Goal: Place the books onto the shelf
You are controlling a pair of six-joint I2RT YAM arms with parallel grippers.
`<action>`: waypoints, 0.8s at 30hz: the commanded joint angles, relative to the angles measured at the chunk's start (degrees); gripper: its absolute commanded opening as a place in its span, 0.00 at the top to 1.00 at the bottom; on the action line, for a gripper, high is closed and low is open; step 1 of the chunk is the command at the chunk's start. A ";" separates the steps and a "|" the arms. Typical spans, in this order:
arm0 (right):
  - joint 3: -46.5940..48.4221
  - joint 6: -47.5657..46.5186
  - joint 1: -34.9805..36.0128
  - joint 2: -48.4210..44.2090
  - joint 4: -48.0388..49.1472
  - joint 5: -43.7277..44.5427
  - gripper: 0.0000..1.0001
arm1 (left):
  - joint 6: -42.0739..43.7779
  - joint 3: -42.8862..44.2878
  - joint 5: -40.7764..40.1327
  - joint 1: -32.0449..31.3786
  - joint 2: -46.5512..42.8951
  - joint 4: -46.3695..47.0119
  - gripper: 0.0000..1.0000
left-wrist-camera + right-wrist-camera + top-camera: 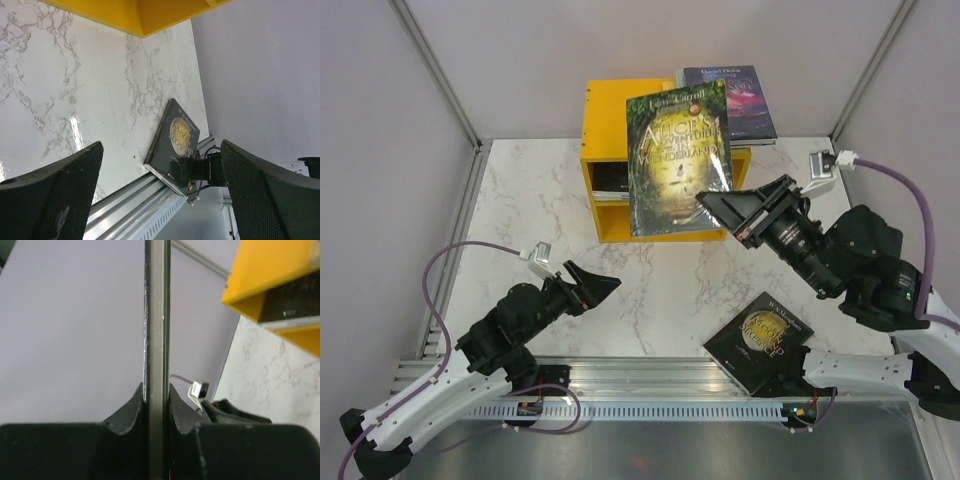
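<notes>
Placing step: gripping green book (675, 160) in right hand (718, 203) near shelf (605, 125), with left hand (604, 286) wide and empty. Requires lowering, aligning with shelf top.

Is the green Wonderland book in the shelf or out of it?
Out. The right gripper holds the green Wonderland book in the air near the shelf.

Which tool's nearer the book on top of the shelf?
Right. The right tool, shut on the Alice book, hangs just in front of the top book. The left tool, open, is farther, over the table at near left.
</notes>
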 commanded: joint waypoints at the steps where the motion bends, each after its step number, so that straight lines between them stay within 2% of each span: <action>1: 13.59 -8.85 0.16 4.19 0.63 6.99 1.00 | 2.26 1.01 -1.15 0.08 -0.76 -0.81 0.00; 5: 29.74 -13.78 -0.02 12.89 -6.83 9.54 1.00 | 2.26 0.75 -0.98 0.17 -1.55 -0.90 0.01; 7: 33.12 -14.93 -2.11 17.47 -11.15 9.91 1.00 | 2.34 0.66 -0.98 0.17 -1.81 -0.99 0.01; 8: 34.18 -14.84 -4.65 18.18 -11.42 7.29 1.00 | 2.34 0.57 -0.89 0.17 -1.90 -0.99 0.01; 9: 34.71 -13.45 -8.16 19.49 -11.51 3.61 1.00 | 2.34 0.40 -0.80 0.17 -1.90 -0.99 0.01; 10: 35.24 -12.30 -18.37 20.02 -11.51 -0.78 1.00 | 2.34 0.40 -0.63 0.08 -1.99 -0.99 0.02; 11: 36.20 -10.20 -24.48 21.86 -11.34 -13.35 1.00 | 2.34 0.31 -0.36 0.08 -2.25 -1.08 0.02; 12: 36.73 -8.18 -31.07 23.27 -11.25 -20.18 1.00 | 2.26 0.31 -0.27 0.08 -2.34 -1.08 0.02; 13: 36.73 -2.42 -43.40 24.76 -9.94 -29.21 1.00 | 2.26 0.39 -0.19 0.17 -2.51 -1.17 0.02; 14: 33.43 0.77 -47.96 26.86 -3.23 -41.74 1.00 | 2.26 0.40 -0.10 0.17 -2.95 -1.34 0.02; 15: 31.48 3.24 -53.75 27.58 0.67 -45.52 1.00 | 2.34 0.66 -0.01 0.17 -3.04 -1.52 0.02; 19: 32.95 8.35 -60.82 31.18 6.14 -52.92 1.00 | 2.87 1.36 -0.54 0.08 -4.62 -3.19 0.03; 24: 35.76 14.95 -64.26 36.20 11.60 -62.24 1.00 | 3.92 1.63 -2.65 0.08 -4.98 -4.24 0.03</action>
